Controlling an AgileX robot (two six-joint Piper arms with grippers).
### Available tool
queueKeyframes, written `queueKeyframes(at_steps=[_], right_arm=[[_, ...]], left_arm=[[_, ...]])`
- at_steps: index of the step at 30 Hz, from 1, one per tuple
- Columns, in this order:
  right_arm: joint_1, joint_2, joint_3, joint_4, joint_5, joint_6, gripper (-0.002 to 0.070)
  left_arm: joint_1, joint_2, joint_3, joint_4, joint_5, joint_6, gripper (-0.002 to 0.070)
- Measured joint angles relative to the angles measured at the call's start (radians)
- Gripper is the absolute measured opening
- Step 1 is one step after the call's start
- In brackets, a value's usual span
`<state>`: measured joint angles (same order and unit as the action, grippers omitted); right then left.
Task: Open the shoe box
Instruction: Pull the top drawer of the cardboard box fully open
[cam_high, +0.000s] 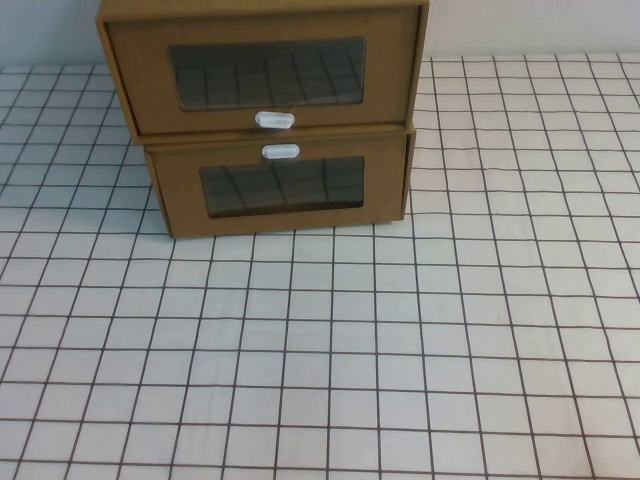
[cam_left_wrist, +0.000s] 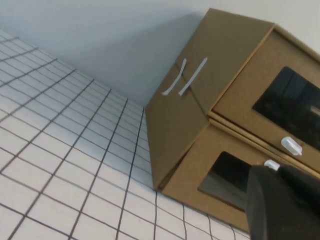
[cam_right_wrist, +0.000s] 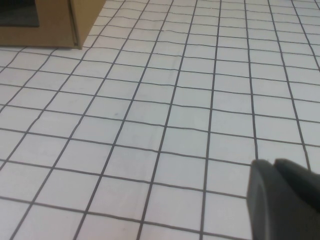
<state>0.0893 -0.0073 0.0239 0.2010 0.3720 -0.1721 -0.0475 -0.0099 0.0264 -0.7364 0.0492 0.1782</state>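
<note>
Two cardboard units sit stacked at the far edge of the worktop (cam_high: 400, 350), left of centre, backs to the wall (cam_left_wrist: 90, 40). The upper shoe box (cam_high: 140, 70) rests on the lower shoe box (cam_high: 175, 195). Fronts face the robot, so each windowed flap & its white pull can be reached head-on. The upper pull (cam_high: 274, 120) sits at its flap's bottom edge and the lower pull (cam_high: 280, 152) at its flap's top edge, so they lie just apart, approx. one above the other. Both flaps look shut, so the task seems not yet begun.

The left tool (cam_left_wrist: 282, 197) hangs low well away from the stack's front-left corner, facing the fronts; its state can't be told. The right tool (cam_right_wrist: 282, 192) hovers over the worktop twd its right side, closed on nothing, w/ the stack's front-right corner well off.

There's plenty of open room in front & to the right, none behind where the wall blocks.
</note>
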Motion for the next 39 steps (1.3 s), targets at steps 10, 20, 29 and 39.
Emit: queueKeyframes(at_steps=[10, 20, 29, 39], right_arm=[[0.0, 0.0, 0.0, 0.0, 0.0, 0.0, -0.0013], [0.0, 0.0, 0.0, 0.0, 0.0, 0.0, -0.0013], [0.0, 0.0, 0.0, 0.0, 0.0, 0.0, -0.0013], [0.0, 0.0, 0.0, 0.0, 0.0, 0.0, -0.0013]], left_arm=[[0.0, 0.198, -0.268, 0.046, 0.344, -0.009, -0.0002], [0.0, 0.713, -0.768, 0.139, 0.611, 0.247, -0.0002], [0.0, 1.145, -1.215, 0.143, 0.694, 0.397, -0.0002], [-0.078, 1.528, -1.694, 0.151, 0.723, 0.431, -0.0002]])
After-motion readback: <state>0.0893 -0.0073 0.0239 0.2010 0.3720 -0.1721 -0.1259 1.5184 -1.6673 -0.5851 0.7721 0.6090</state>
